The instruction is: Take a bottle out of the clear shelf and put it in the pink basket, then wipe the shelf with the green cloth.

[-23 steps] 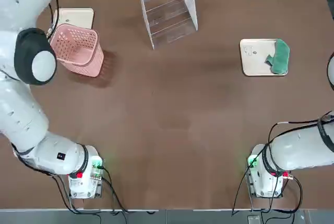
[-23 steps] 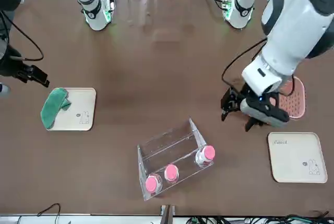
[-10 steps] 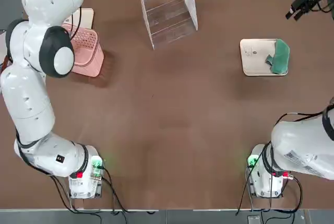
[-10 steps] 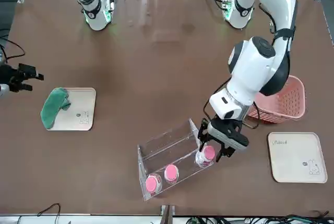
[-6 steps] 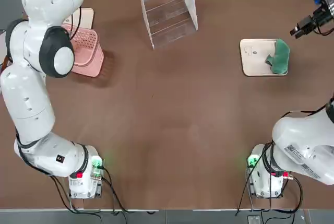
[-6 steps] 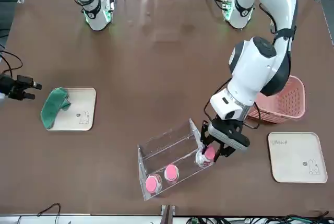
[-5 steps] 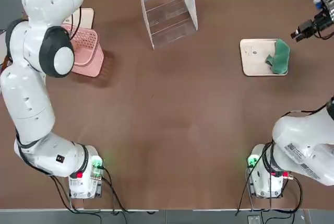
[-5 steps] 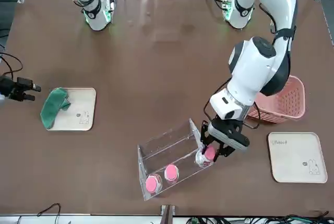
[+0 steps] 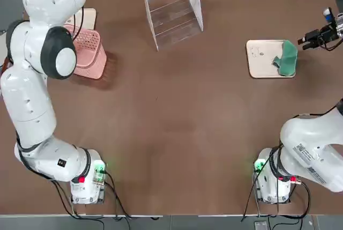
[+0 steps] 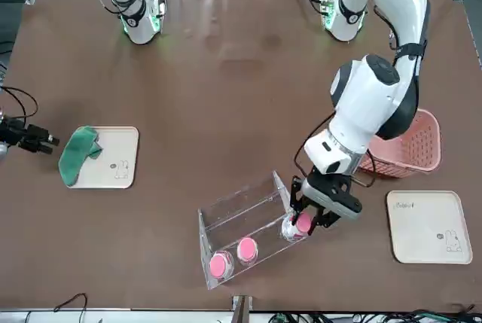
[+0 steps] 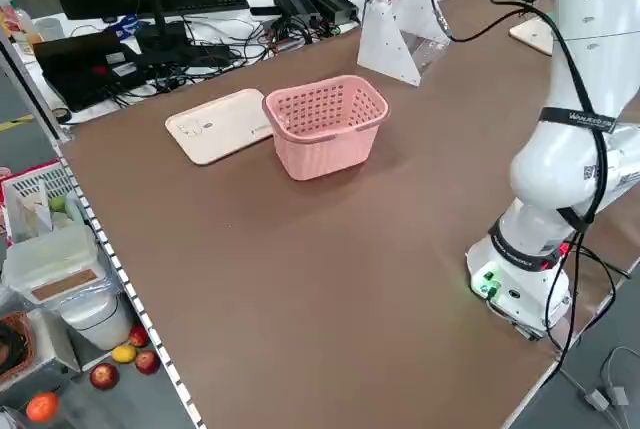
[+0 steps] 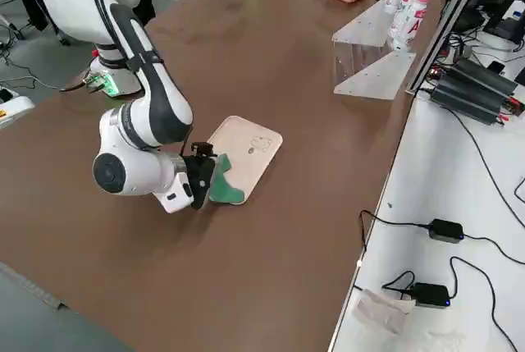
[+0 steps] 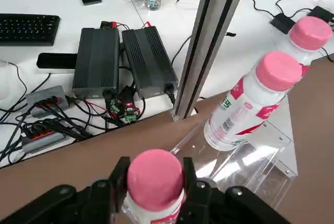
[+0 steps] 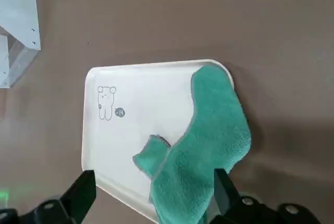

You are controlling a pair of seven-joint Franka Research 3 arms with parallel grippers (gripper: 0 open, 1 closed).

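My left gripper (image 10: 304, 214) is shut on the pink cap end of a white bottle (image 10: 301, 224) at one end of the clear shelf (image 10: 242, 223). In the left wrist view both fingers clamp that bottle (image 13: 154, 176), and two more bottles (image 13: 249, 104) stand on the shelf (image 13: 245, 153) behind it. The pink basket (image 10: 413, 150) sits just beyond the left arm. The green cloth (image 14: 209, 145) lies on a cream tray (image 14: 128, 125). My right gripper (image 10: 44, 142) hovers open beside the cloth (image 10: 75, 154), its fingers apart on either side of the tray's near corner.
A second cream tray (image 10: 429, 227) lies beside the basket (image 9: 88, 53). Cables, power bricks and a keyboard (image 13: 28, 28) lie on the white bench behind the shelf (image 9: 172, 15). A metal post (image 13: 209, 36) rises just behind the shelf.
The left gripper's fingers have closed on the end bottle in the shelf. The right gripper has moved in toward the cloth on its tray.
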